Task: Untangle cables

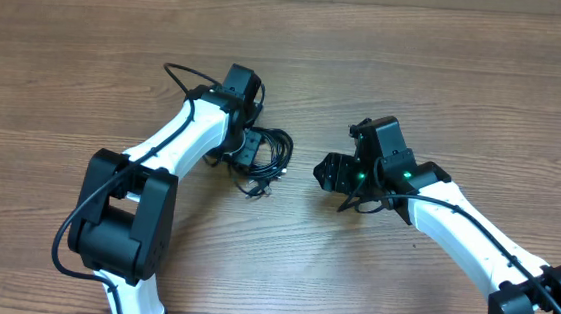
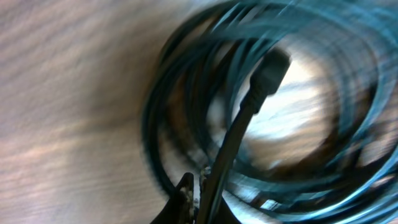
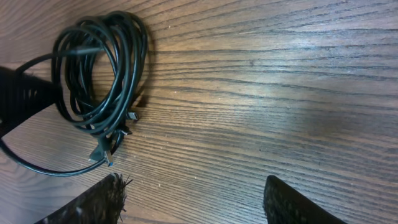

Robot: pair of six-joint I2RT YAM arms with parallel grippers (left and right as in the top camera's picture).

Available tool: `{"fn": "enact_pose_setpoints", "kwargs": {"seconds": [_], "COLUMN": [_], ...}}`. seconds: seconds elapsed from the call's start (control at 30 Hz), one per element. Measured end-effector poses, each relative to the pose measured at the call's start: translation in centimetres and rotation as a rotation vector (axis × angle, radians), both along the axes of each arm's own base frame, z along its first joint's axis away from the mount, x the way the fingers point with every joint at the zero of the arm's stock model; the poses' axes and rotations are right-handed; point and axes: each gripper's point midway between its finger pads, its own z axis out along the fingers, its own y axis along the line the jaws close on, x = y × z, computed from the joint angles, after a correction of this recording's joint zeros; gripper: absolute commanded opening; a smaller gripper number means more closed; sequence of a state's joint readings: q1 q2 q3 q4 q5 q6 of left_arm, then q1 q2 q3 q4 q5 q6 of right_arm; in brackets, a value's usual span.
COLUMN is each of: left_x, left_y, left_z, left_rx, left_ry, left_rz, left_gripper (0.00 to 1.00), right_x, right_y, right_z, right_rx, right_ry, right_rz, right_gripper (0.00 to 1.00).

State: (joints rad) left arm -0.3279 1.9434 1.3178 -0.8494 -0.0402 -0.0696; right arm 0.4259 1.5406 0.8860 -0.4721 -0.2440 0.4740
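Observation:
The cables (image 1: 270,161) lie as one coiled bundle of thin black cords on the wooden table, just right of my left gripper (image 1: 249,153). In the blurred left wrist view the coil (image 2: 186,81) fills the right part of the frame. My left gripper (image 2: 202,186) is shut on one cord, whose black plug (image 2: 270,68) sticks up beyond the jaws. My right gripper (image 1: 328,171) is open and empty, a short way right of the bundle. In the right wrist view its fingers (image 3: 193,183) are spread wide over bare wood. The coil (image 3: 102,68) lies at upper left, with small plug ends (image 3: 102,154) poking out below it.
The wooden table (image 1: 418,68) stretches around both arms. The white left arm (image 1: 177,134) reaches in from the lower left and the white right arm (image 1: 456,216) from the lower right. The left gripper's dark body (image 3: 18,99) shows beside the coil in the right wrist view.

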Motion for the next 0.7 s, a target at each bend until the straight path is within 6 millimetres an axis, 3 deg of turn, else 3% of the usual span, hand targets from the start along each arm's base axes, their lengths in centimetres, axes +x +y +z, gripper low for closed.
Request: {"fn": "enact_pose_setpoints", "kwargs": {"seconds": [0.17,0.37,0.4,0.47,0.53,0.6,0.7], "left_x": [-0.8,-1.3,-1.8,-3.0,-3.8,-3.8,-2.1], "left_y": [1.7,2.5,2.8,3.5,4.1,4.3,3.9], "left_z": [1.6,8.3,9.2,10.3,10.4,10.1,10.0], "left_rx": [0.061,-0.062,-0.073,-0.080,-0.074,-0.076,-0.109], "left_ry": [0.021,-0.035,-0.032,-0.009,0.024,0.033,-0.022], "left_rz": [0.099,0.221,0.245,0.295,0.344,0.374,0.399], "left_gripper": [0.04,0.17,0.24,0.61,0.79,0.81,0.78], "right_x": [0.0,0.1,0.1,0.1,0.1,0.1,0.1], "right_y": [0.0,-0.2,-0.2,-0.2,-0.2,-0.2,-0.2], "right_z": [0.0,-0.1,-0.1,-0.1,-0.1,-0.1,-0.1], "right_rx": [-0.002,-0.011,-0.012,-0.013,-0.012,-0.012,-0.012], "right_ry": [-0.001,-0.005,-0.006,-0.006,-0.006,-0.006,-0.006], "right_rz": [-0.002,-0.006,-0.006,-0.007,-0.007,-0.007,-0.007], "right_gripper": [0.73,0.73,0.73,0.73,0.73,0.73,0.73]}}
